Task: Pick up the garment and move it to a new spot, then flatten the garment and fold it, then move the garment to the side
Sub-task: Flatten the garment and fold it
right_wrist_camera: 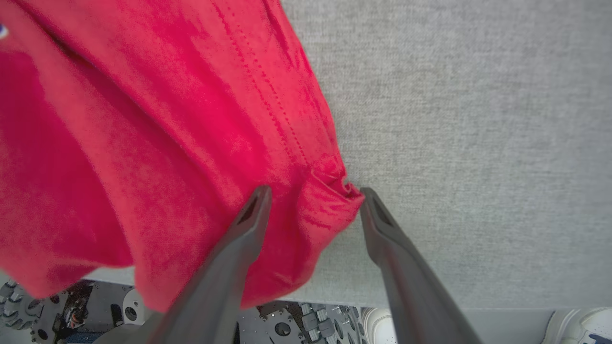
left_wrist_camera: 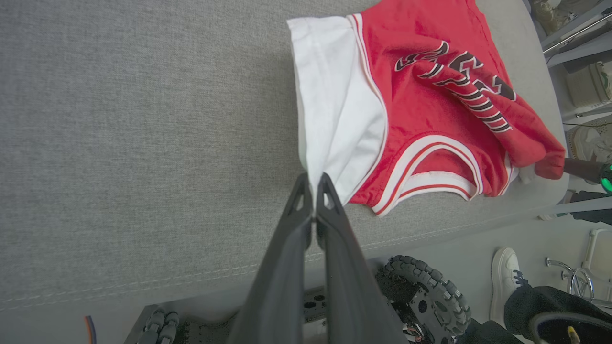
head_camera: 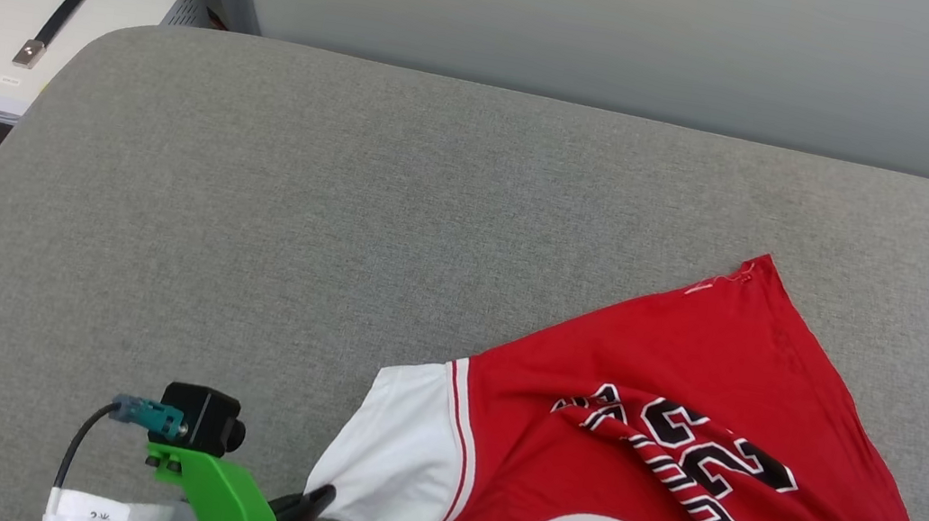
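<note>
Garment lies rumpled on the grey fabric-covered desk, lower right of the head view, lettered side up, one hem corner pointing to the upper right.

Left gripper, bottom centre of the left wrist view: fingers pressed together, clamped on the edge of the white sleeve.

Right gripper, right wrist view: fingers well apart, straddling a red hem corner of the garment; the cloth touches the right-hand fingertip.

White box with a strap handle on the floor, upper left of the head view.
</note>
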Motion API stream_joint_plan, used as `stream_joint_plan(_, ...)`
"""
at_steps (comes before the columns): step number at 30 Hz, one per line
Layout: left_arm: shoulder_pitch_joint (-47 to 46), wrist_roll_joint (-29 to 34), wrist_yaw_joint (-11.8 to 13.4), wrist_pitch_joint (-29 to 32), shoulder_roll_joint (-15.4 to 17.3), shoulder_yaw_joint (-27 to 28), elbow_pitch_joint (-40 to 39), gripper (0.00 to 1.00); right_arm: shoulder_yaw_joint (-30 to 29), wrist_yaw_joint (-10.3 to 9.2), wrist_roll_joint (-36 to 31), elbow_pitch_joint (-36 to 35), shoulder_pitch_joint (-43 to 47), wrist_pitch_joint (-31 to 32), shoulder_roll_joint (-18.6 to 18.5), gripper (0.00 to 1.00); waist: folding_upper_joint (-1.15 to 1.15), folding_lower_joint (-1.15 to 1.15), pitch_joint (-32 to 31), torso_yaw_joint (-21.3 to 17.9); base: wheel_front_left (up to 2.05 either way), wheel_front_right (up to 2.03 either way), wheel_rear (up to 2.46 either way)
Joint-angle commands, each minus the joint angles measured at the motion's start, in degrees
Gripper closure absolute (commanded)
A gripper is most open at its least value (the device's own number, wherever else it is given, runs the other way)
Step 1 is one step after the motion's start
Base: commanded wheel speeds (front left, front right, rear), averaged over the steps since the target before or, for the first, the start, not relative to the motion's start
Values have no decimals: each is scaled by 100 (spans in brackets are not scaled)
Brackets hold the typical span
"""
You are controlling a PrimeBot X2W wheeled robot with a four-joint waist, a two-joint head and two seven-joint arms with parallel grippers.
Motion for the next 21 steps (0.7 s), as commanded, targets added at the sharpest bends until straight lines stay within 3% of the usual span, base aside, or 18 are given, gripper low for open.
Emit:
stream_joint_plan(1,-21,-11,-28,6,11,-3,-8,100,29,-3,30,-114,-130,49,-101,0,0,0,-2,21,0,0,0)
stream_joint_plan(12,-229,145,-8,21,71,-21,-369,100,249,-3,369,-1280,-1255,930,-487,0,0,0,464,324,0,0,0)
stream_joint_plan(21,-648,329,-88,-68,-94,-132,-572,100,825,-3,114,-855,-3017,1350,-641,0,0,0,1325,813,0,0,0)
